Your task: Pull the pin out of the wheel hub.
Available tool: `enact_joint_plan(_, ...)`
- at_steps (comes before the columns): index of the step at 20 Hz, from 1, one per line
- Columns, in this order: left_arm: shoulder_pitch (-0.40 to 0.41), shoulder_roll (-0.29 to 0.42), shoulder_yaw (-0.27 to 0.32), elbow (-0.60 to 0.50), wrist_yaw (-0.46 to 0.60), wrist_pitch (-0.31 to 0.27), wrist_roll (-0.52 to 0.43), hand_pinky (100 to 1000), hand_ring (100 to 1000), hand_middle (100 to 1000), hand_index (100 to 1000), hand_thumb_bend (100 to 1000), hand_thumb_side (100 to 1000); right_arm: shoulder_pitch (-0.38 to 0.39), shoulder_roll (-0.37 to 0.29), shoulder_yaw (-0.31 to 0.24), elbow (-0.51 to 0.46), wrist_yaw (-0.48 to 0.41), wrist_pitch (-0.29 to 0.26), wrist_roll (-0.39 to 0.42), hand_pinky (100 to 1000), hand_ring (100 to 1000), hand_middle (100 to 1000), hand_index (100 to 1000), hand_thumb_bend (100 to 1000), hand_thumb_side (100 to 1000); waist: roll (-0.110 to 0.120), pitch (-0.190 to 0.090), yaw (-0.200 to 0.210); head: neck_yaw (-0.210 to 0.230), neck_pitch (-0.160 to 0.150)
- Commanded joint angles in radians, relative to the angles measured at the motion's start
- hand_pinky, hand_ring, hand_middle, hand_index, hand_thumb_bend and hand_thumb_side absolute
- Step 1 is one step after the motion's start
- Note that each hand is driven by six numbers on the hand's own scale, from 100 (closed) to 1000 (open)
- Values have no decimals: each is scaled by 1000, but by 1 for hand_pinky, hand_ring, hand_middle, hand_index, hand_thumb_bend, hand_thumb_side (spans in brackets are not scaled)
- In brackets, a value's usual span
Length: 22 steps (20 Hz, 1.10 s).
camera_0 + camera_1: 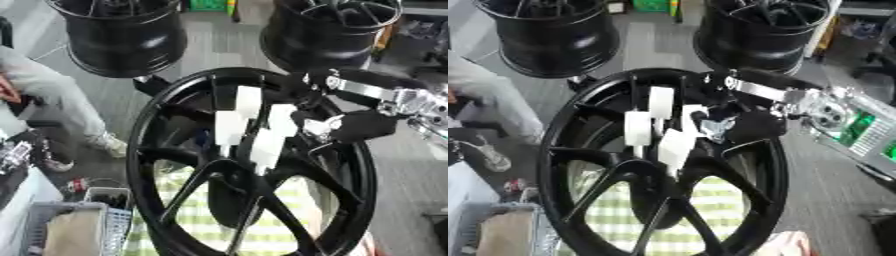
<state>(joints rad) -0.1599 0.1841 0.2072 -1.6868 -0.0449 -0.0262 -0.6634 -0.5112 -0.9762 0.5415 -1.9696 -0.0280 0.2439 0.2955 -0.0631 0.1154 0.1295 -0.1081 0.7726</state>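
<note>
A large black wheel hub (149, 150) stands tilted in the foreground, its spokes meeting at a dark centre (232, 185). My right hand (360, 125) comes in from the right on a black and silver arm and hovers over the upper spokes. Its black fingers (229, 127) are spread and fairly straight, pointing left across the wheel. Four white-headed pins show at the hub. My left hand shows at the far left edge.
Two more black wheel rims (122, 37) (763, 32) stand behind. A green-and-white checked cloth (219, 225) lies under the hub. A grey basket (66, 227) sits at lower left. A person in grey (52, 95) sits at the left.
</note>
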Motion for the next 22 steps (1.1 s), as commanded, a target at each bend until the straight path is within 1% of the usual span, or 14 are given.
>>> enact_joint_plan(1,-14,21,2,-10,2,-4,-1,646,611,638,782,100,858,-22,-7,-25,10,3,-5,57,760,803,872,984,100,605,5,-8,-2,3,-3)
enact_joint_plan(10,-12,20,3,-10,1,-4,0,647,610,637,782,100,858,-33,15,-54,37,54,-22,223,768,809,872,983,100,610,5,-9,-5,6,-3)
enact_joint_plan(14,-12,19,3,-11,2,-4,0,647,610,637,782,100,858,-40,26,-86,54,90,-28,296,770,812,874,983,100,596,7,-9,-6,9,-3)
enact_joint_plan(17,-12,19,5,-11,2,-4,2,647,610,637,782,100,858,-46,29,-124,50,104,-33,345,769,810,872,983,100,591,8,-9,-8,11,-3)
enact_joint_plan(19,-12,19,6,-11,2,-3,3,647,610,636,782,100,858,-45,27,-152,32,106,-35,354,769,808,873,983,100,580,8,-8,-9,14,-3)
enact_joint_plan(22,-12,18,7,-11,1,-3,4,647,610,636,782,100,859,-37,23,-196,-2,105,-33,335,767,805,869,982,100,554,8,-7,-11,17,-3)
